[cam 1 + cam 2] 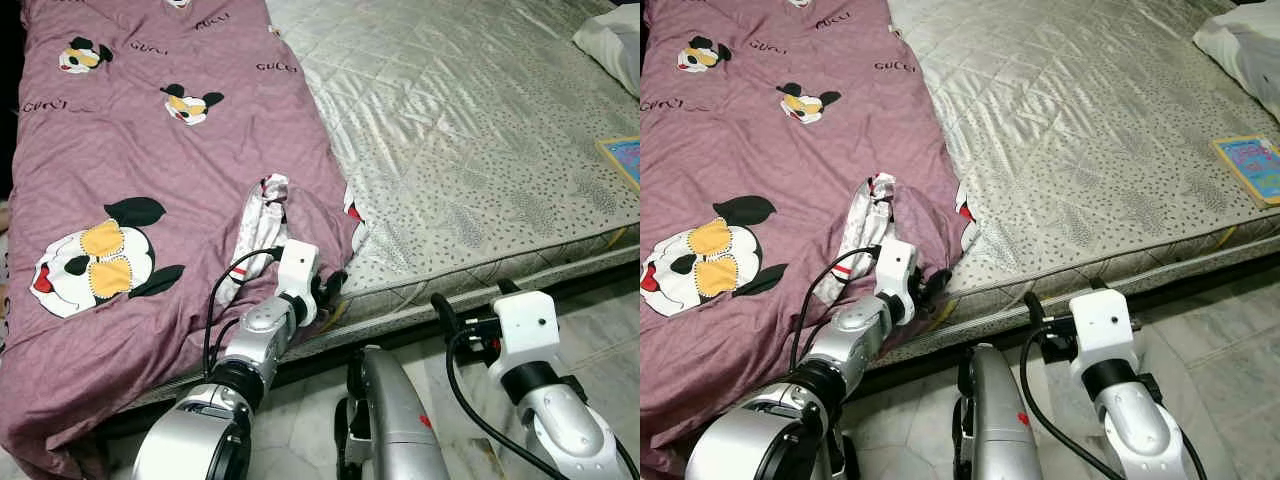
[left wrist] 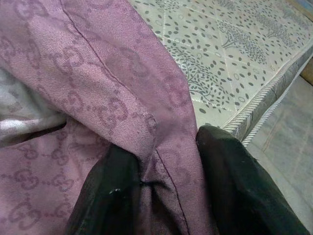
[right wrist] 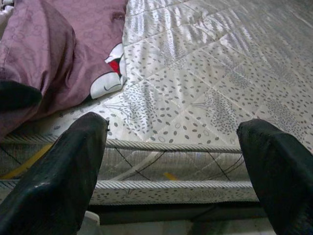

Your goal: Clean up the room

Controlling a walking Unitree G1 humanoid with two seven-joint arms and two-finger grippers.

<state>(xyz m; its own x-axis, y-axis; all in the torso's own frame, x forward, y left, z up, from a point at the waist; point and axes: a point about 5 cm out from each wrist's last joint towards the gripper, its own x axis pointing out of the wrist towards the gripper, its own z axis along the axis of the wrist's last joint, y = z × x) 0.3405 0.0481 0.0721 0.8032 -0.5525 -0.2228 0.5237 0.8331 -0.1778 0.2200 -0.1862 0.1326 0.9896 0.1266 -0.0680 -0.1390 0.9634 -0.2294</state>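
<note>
Mauve cartoon-print bedsheet [image 1: 150,150], bunched at its corner, is spread over the mattress [image 1: 480,130] from 9 to 12 o'clock, fold pinched by left gripper [image 1: 325,292]; right gripper [image 3: 181,166] is held spread apart.

left hand [image 2: 161,196] pinched closed, arm extended; right hand [image 3: 176,161] spread wide.

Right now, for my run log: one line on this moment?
left gripper: shut on purple sheet | right gripper: open, before mattress edge
</note>
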